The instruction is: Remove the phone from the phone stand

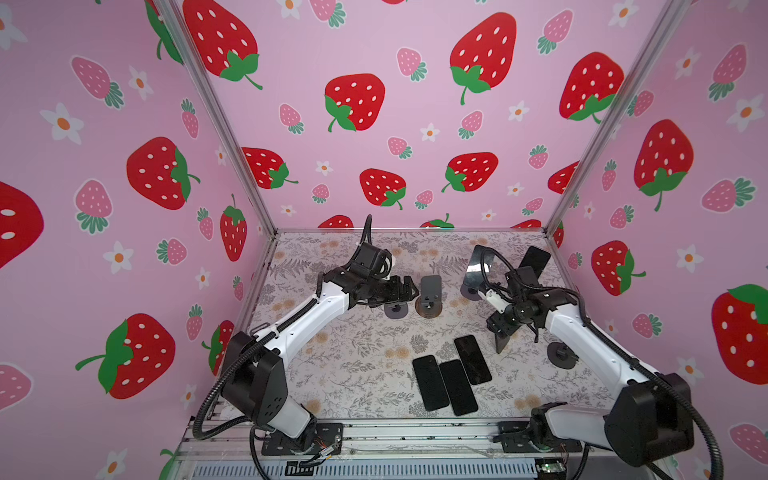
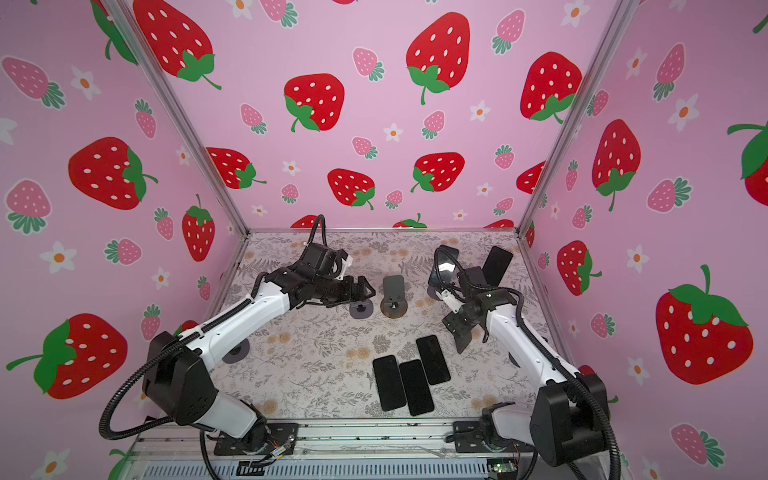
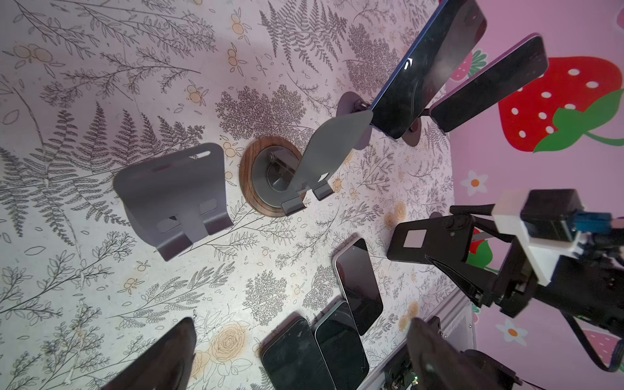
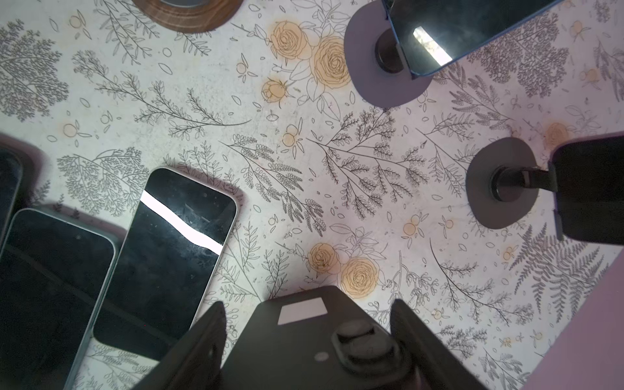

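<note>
the right gripper (image 4: pixel 309 304) clamps a black phone (image 3: pixel 435 236) right of centre, likely to lay it beside the flat phones (image 1: pixel 451 380), while the left gripper (image 1: pixel 409 287) hangs wide open.

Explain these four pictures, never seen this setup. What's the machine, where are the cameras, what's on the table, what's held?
It is two robot arms mounted at the edge of a table, each ending in a two-finger gripper. Two pictures look down from one overhead camera pair; the other two come from a camera on each wrist. Three phones lie flat on the table. Two more phones sit propped on stands at the back; other stands are empty. The right gripper is shut on a black phone, its back showing. The left gripper is open and holds nothing.
</note>
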